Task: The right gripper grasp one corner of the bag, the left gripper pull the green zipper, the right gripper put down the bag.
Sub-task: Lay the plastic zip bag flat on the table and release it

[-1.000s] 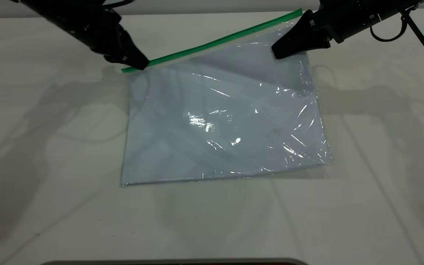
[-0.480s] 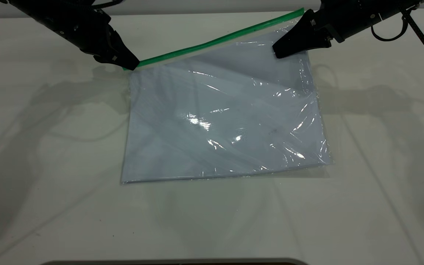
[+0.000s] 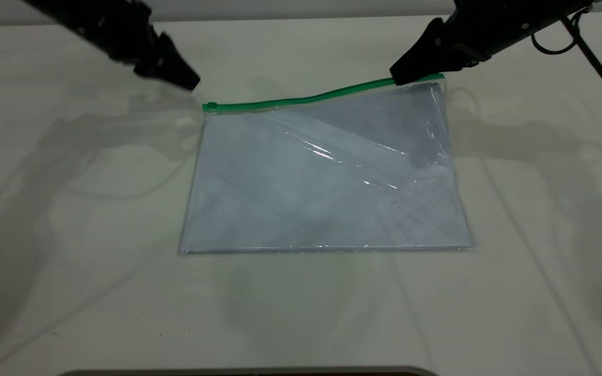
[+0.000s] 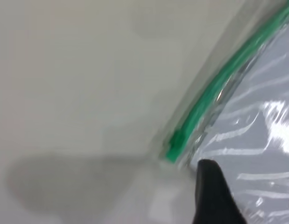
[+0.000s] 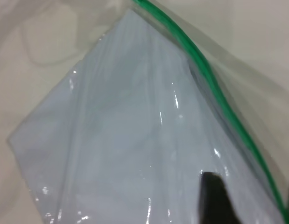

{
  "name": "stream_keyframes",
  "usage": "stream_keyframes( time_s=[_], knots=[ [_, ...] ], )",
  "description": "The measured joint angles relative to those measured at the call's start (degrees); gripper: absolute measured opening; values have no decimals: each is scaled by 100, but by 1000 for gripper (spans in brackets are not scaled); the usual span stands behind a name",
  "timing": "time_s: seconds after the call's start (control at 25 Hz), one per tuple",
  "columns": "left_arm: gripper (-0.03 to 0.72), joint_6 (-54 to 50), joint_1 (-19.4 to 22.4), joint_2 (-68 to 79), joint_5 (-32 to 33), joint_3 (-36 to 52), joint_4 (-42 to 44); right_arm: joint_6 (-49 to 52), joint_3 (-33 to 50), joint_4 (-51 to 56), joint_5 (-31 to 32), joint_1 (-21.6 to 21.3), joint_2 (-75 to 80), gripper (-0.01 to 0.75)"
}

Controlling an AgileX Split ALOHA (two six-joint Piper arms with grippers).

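Note:
The bag (image 3: 322, 183), a clear pouch with pale sheets inside, lies almost flat on the white table. The green zipper (image 3: 306, 98) runs along its far edge, and its slider tab (image 3: 209, 107) sits at the left end. My left gripper (image 3: 188, 83) hovers just beyond that end, open and touching nothing. In the left wrist view the tab (image 4: 174, 149) lies ahead of its spread fingers (image 4: 209, 186). My right gripper (image 3: 400, 79) is at the bag's far right corner. In the right wrist view its fingers (image 5: 214, 196) stand apart, with the green zipper (image 5: 219, 102) running between them.
The white table (image 3: 71, 261) surrounds the bag. The right arm's black cable (image 3: 599, 62) and its loop trail at the far right. A dark rim (image 3: 249, 372) shows at the front edge.
The raised zipper edge has dropped toward the table and the bag lies flatter. My left gripper has let go of the slider end and drawn back. My right gripper has hardly moved.

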Motion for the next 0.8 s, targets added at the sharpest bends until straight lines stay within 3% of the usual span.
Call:
stream_keyframes(
  time_s=[0.08, 0.16, 0.4, 0.56, 0.8],
  knots=[
    [474, -126, -90, -272, 49, 0, 0, 179, 0, -227, -421, 98, -51, 562],
    [476, -268, -200, -621, 129, 0, 25, 509, 0, -656, -821, 138, -185, 602],
    [477, -1047, -382, -1819, 527, 0, 296, 1943, 0, -2302, -1132, 121, -1270, 558],
    [477, -1930, -409, -2741, 901, 0, 765, 3071, 0, -2966, -678, 177, -2226, 529],
    [477, -3691, -409, -4192, 1839, 0, 2218, 4902, 0, -4106, 745, 356, -3752, 520]
  ],
)
